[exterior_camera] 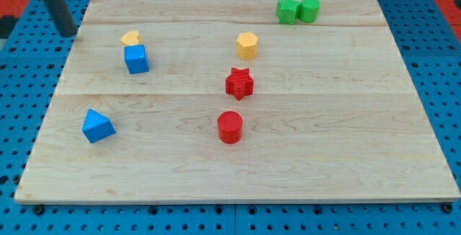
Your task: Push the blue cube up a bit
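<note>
The blue cube [137, 59] sits on the wooden board [346, 134] at the upper left. A small yellow block [130, 39] touches its top edge. My tip [67, 33] is the lower end of the dark rod at the view's top left. It stands just off the board's left edge, up and to the left of the blue cube, well apart from it.
A blue wedge-shaped block [97, 126] lies at the lower left. A yellow hexagonal block [247, 45], a red star [239, 83] and a red cylinder [230, 127] stand in the middle. Two green blocks [298, 10] touch at the top right.
</note>
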